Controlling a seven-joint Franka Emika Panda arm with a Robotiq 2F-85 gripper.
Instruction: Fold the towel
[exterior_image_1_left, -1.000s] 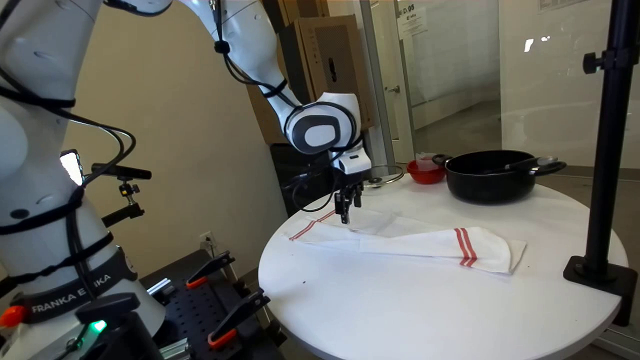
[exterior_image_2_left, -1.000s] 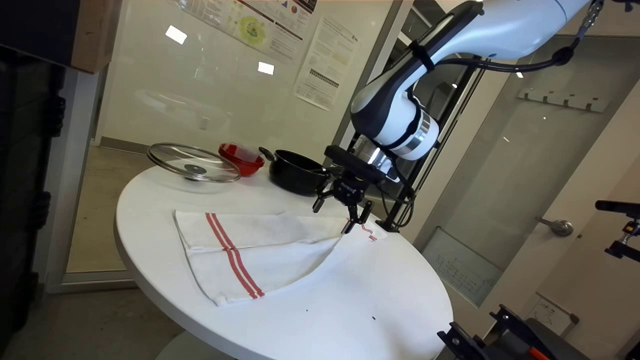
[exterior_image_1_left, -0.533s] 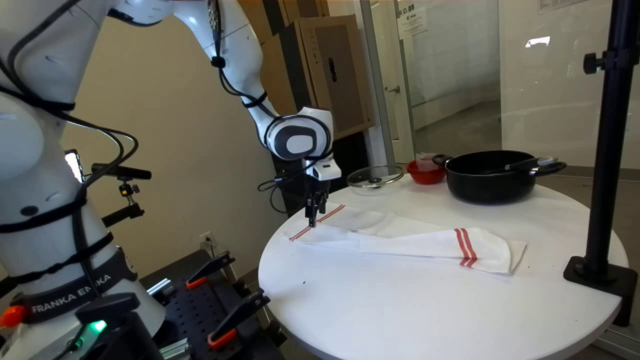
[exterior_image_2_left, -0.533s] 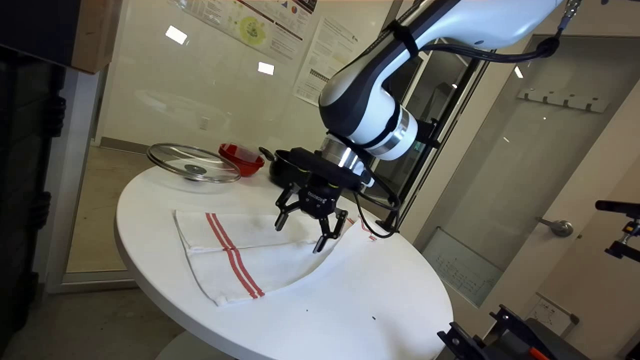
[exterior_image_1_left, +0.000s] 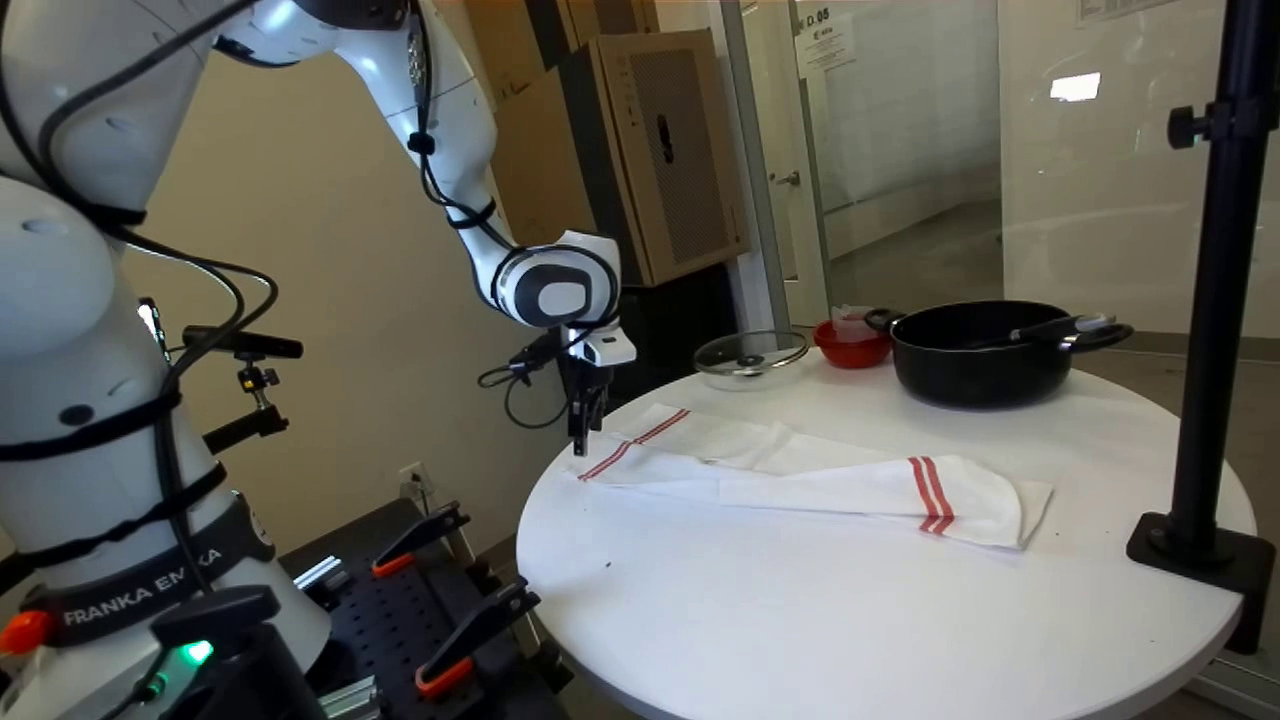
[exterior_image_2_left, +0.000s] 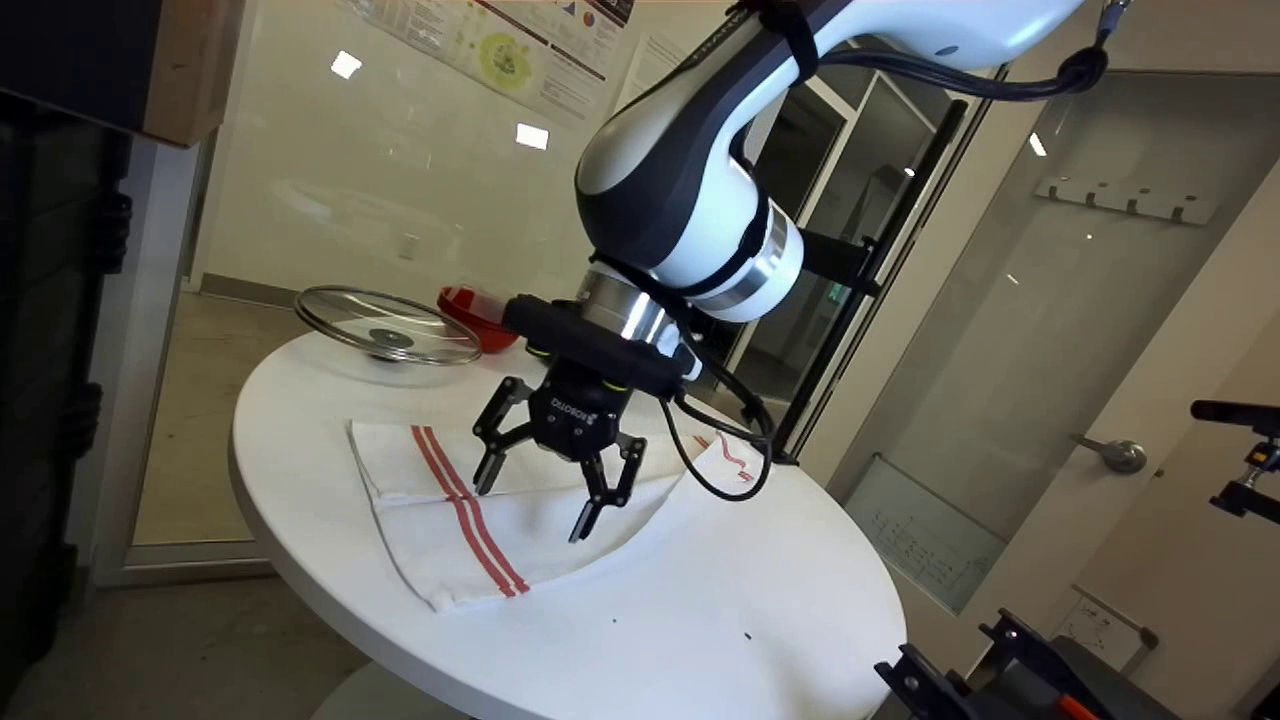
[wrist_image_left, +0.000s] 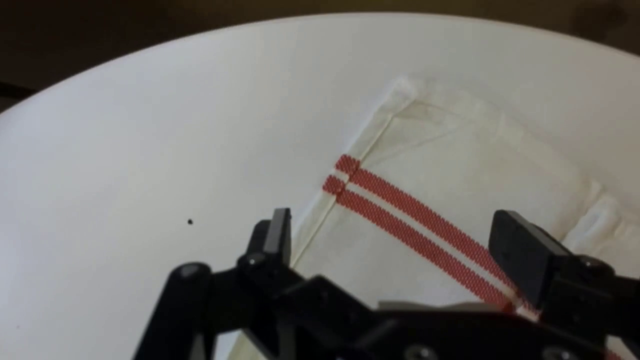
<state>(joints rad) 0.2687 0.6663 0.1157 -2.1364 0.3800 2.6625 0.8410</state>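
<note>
Towel (exterior_image_1_left: 800, 485) lies on the round white table (exterior_image_1_left: 850, 620), folded over along its length, one red-striped end near the edge. The claw (exterior_image_2_left: 530, 513) hangs released above that end, its fingers (wrist_image_left: 522, 250) spread wide. In an exterior view, a glass lid (exterior_image_1_left: 750, 361), red bowl (exterior_image_1_left: 850, 353) and black pot (exterior_image_1_left: 980, 375) (utensil (exterior_image_1_left: 1060, 328) leaning inside) stand toward the far edge.

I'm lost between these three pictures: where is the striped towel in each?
In an exterior view: the towel lies below the middle, mostly to the right.
In an exterior view: towel below middle, mostly left, partly behind the fingers.
Wrist view: towel from centre to right edge.
Shared landmark: its red stripes, visible in all three.
</note>
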